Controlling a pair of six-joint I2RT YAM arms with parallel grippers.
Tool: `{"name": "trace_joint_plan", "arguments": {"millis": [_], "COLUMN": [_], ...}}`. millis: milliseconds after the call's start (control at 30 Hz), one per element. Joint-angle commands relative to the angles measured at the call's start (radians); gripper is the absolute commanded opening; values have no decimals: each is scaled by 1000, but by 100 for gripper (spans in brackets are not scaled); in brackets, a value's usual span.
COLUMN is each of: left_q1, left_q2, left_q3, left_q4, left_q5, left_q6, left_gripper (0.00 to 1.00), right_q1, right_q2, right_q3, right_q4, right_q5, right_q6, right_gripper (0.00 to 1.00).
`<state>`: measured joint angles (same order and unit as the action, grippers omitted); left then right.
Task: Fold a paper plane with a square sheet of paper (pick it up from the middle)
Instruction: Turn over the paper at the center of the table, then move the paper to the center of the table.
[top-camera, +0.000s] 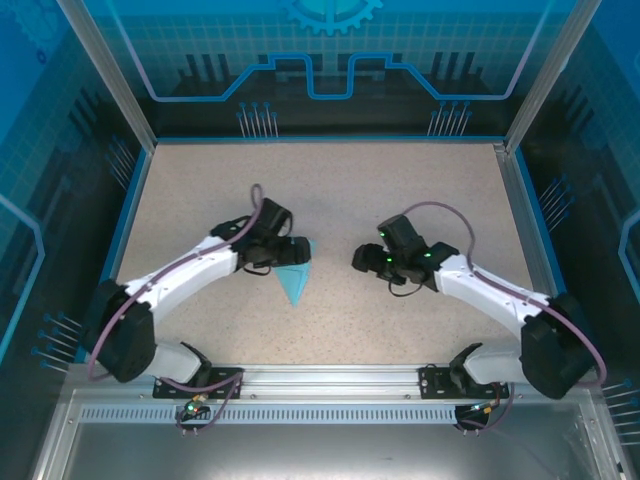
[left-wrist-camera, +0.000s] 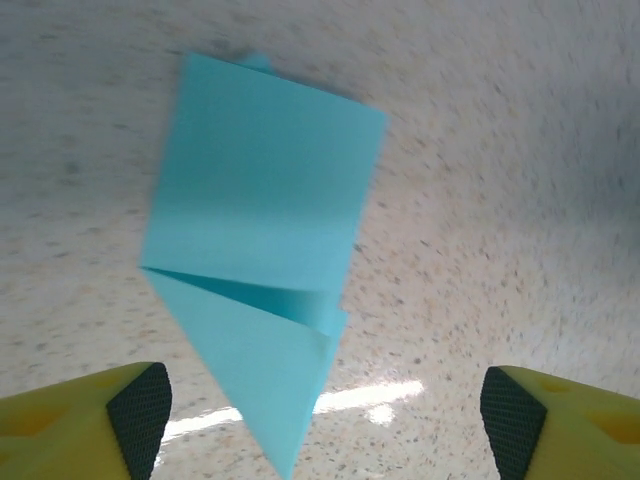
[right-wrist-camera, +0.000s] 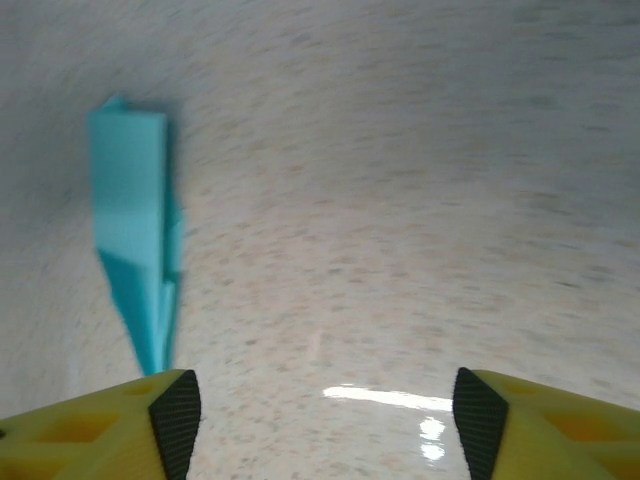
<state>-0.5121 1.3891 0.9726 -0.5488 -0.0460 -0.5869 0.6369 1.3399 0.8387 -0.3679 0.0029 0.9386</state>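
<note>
The light cyan sheet of paper, folded into a pointed paper plane (top-camera: 295, 280), lies on the speckled table just left of centre, its tip toward the near edge. In the left wrist view the paper plane (left-wrist-camera: 260, 200) shows a broad folded body and a triangular flap narrowing to a point. That point reaches down between the fingers of my left gripper (left-wrist-camera: 325, 425), which stands open and touches nothing. From above, the left gripper (top-camera: 293, 251) hovers at the plane's far end. My right gripper (top-camera: 360, 261) is open and empty to the right. The plane (right-wrist-camera: 135, 230) sits beyond its left finger.
The speckled table (top-camera: 400, 190) has a blue rim and metal frame posts at its corners. Blue patterned panels enclose the back and sides. Both arm bases are bolted to a rail (top-camera: 330, 380) at the near edge.
</note>
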Motion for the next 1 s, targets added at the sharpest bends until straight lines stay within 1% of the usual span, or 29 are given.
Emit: {"name": "trace_joint_plan", "arguments": {"millis": [0,100,233,333,433,600,767,900,967], "left_q1": [89,156,217,252,274,280,280,281,280], "left_q2": [-51,-92,-130,-156,-178,-179,-167,-154,-150], "left_q3": [-96,-158,-217,-246,-263,-270,-265,-263,-265], "left_q4": [42,51,59,61,59,61,72,87,94], "left_q5": [79,90,104,111,110,123,156,199,219], "left_q6": [-84,-115,-143,-152,-150,-134,-115,-104,-100], "left_gripper": [86,88,90,92,94,95,96,96,96], "right_q1": [102,179,229,236,233,215,185,152,130], "right_q2": [104,236,417,517,586,644,647,628,610], "right_q3": [122,226,331,374,391,381,317,266,229], "right_q4": [117,155,225,275,300,292,298,251,233], "right_q5": [-59,-90,-161,-223,-254,-271,-303,-346,-383], "right_q6": [-30,-17,10,35,49,48,21,-85,-168], "right_gripper": [61,50,39,34,33,32,31,30,31]}}
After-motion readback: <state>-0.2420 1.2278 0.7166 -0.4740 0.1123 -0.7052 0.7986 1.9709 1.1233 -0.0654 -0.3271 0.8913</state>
